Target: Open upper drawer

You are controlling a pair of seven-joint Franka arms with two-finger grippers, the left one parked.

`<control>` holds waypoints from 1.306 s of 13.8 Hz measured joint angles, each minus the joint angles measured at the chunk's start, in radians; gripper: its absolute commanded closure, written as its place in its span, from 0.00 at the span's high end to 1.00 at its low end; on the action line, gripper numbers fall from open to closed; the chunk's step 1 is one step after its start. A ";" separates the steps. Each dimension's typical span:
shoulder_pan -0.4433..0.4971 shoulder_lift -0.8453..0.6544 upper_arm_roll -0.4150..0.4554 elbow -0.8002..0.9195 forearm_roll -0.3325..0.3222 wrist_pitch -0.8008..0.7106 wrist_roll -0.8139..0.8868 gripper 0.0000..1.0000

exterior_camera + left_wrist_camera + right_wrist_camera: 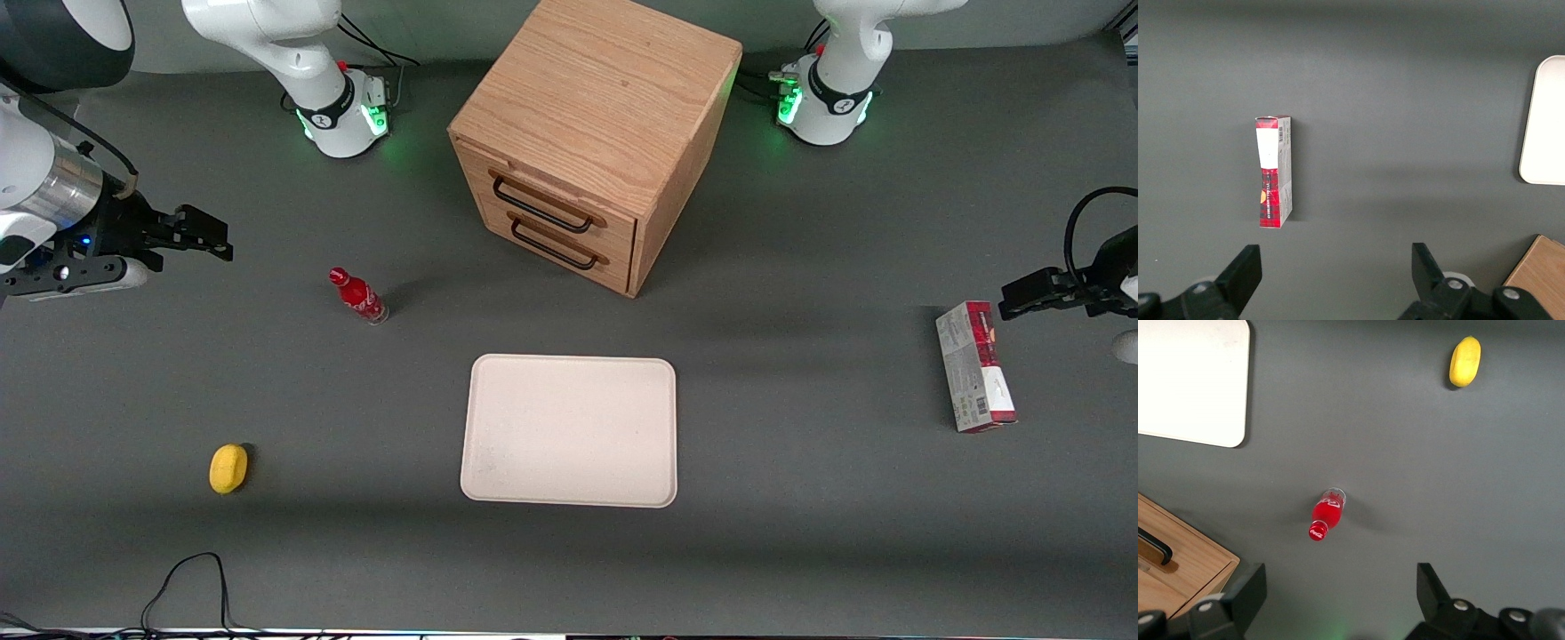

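Upper drawer [544, 197] sat shut in the oak cabinet [597, 107] at the upper centre of the front view, above the lower drawer [558, 240]. A stiff wooden tray, it would likely slide with a straight pull; its thin black bar handle [541, 206] was the place to grip. The cream tray [570, 431] lay nearer the camera. At the far left edge, the gripper [203, 236] hung above the table with jaws wide, holding nothing. A red bottle [357, 296] stood nearby, and a yellow lemon [228, 468] sat at lower left.

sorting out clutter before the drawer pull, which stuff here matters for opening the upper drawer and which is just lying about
For the job: upper drawer, shut, in the cabinet; tool, open, above the table toward the working arm's end.

Lying about: lower drawer, red bottle, lemon, tray, red box.
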 measured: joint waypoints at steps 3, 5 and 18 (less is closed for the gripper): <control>-0.002 0.010 -0.007 0.007 -0.001 0.000 0.000 1.00; -0.002 0.020 -0.009 0.020 -0.010 0.000 0.000 1.00; 0.001 0.069 -0.009 0.074 -0.026 -0.023 -0.001 1.00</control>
